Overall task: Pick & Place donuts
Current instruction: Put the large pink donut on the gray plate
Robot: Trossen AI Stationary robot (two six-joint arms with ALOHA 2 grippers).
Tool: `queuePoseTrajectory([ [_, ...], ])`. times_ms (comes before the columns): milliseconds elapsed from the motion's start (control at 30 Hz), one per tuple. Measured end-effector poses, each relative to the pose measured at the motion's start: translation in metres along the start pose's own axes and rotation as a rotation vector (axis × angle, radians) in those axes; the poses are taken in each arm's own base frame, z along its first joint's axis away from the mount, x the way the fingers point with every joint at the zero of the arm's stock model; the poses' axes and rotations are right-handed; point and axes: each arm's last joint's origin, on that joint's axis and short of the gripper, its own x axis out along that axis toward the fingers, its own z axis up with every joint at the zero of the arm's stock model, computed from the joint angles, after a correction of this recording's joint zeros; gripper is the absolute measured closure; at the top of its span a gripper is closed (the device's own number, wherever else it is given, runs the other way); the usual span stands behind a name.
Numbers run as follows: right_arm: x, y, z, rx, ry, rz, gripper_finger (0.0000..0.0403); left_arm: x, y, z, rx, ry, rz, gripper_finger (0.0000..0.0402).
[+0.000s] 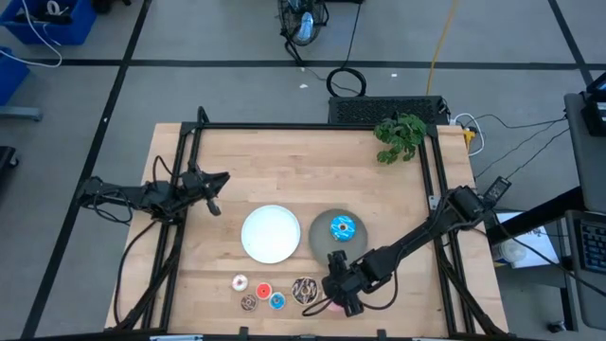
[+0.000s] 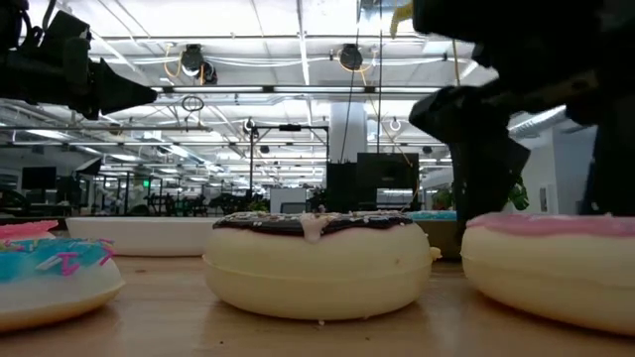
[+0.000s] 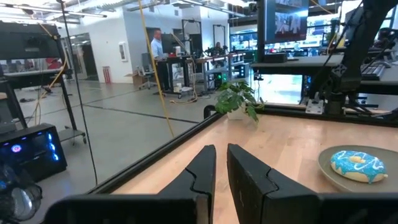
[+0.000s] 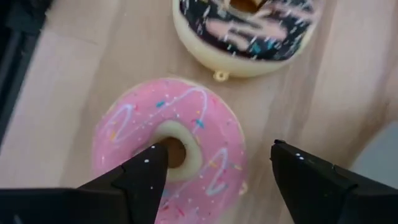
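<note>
Right gripper [image 4: 211, 171] low over the pink donut [image 4: 169, 146] at the table's [image 1: 398, 199] six o'clock edge, fingers [image 4: 140, 180] wide apart, one tip over the donut's hole, the other past its rim, nothing clamped. Pink donut flat on the wood, just a sliver of it peeking out under the gripper [image 1: 339, 296] from above. Brown-sprinkled donut [image 1: 305, 290] just beside it at nine o'clock, also flat on the wood, close but apart. Blue donut [image 1: 342, 228] up at twelve o'clock from the gripper, sitting on the grey plate [image 1: 320, 239]. White plate [image 1: 271, 233] beside the grey one at nine o'clock. Four tiny donuts bunched further along at nine o'clock from the brown-sprinkled one: white-pink [image 1: 240, 282], red [image 1: 263, 290], brown [image 1: 248, 303], blue [image 1: 277, 301].

Left gripper [image 1: 214, 204] waiting well apart, out near the table's nine o'clock side, raised off the wood, fingers [image 3: 202, 174] almost together with only a thin slit between, holding nothing. Green plant [image 1: 399, 135] off at the one o'clock corner.
</note>
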Motion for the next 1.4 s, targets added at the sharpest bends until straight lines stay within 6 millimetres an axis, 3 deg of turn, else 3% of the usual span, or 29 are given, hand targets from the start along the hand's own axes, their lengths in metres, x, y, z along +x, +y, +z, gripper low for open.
queuePoseTrajectory([
  [267,0.024,-0.004,-0.004,0.003,0.052,0.028,0.0138,0.000,0.000,0.000,0.014,0.000,0.000,0.0355],
  [433,0.023,-0.006,-0.003,0.005,0.049,0.030,0.0155,0.000,0.000,0.000,0.026,0.000,0.001,0.0355],
  [567,0.022,-0.006,-0.003,0.011,0.051,0.039,0.0210,0.000,0.000,0.000,0.028,-0.001,0.001,0.0355],
  [733,0.013,-0.006,-0.002,0.026,0.051,0.070,0.0320,0.000,0.000,0.000,0.029,-0.001,0.001,0.0355],
  [800,0.003,-0.005,-0.002,0.025,0.053,0.113,0.0367,0.000,0.000,0.000,0.032,-0.001,0.001,0.0355],
  [867,-0.011,-0.004,0.003,0.016,0.023,0.143,0.0389,0.000,0.000,0.000,0.031,-0.001,0.001,0.0355],
  [1033,-0.059,-0.007,0.018,0.024,-0.075,0.131,0.0377,0.000,0.000,0.000,0.030,-0.002,0.001,0.0355],
  [1167,-0.105,-0.012,0.030,0.035,-0.157,0.074,0.0391,0.000,0.000,0.000,0.031,-0.003,0.001,0.0355],
  [1267,-0.136,-0.024,0.031,0.065,-0.182,0.025,0.0396,0.000,0.000,0.000,0.030,-0.003,0.001,0.0355],
  [1400,-0.160,-0.045,0.025,0.118,-0.187,-0.053,0.0391,0.000,0.000,0.000,0.020,-0.002,0.000,0.0355],
])
